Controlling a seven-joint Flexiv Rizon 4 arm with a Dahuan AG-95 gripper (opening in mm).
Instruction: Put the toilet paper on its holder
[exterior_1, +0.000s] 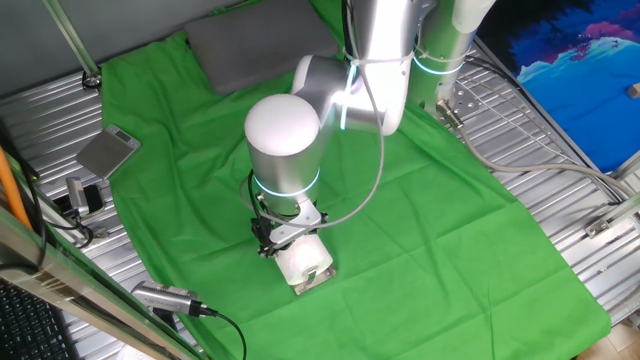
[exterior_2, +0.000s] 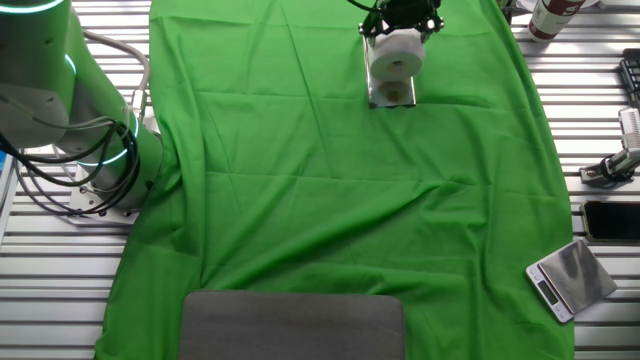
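The toilet paper (exterior_1: 303, 258) is a white roll lying on its side, its central hole facing away from the arm. It sits just over the holder (exterior_1: 314, 284), a small shiny plate on the green cloth. The holder's bar is hidden by the roll. My gripper (exterior_1: 281, 231) reaches down from above, with its black fingers on either side of the roll's upper part, and it is letting go of the roll. In the other fixed view the roll (exterior_2: 398, 57) is at the top centre, the holder (exterior_2: 392, 95) lies under it, and the gripper (exterior_2: 403, 20) is above it.
A green cloth (exterior_1: 420, 220) covers the table. A dull-grey flat mat (exterior_2: 292, 325) lies at one end. A small scale (exterior_2: 570, 275), a phone (exterior_2: 610, 220) and cables sit on the metal table beside the cloth. The arm's base (exterior_2: 90, 150) stands at the cloth's edge.
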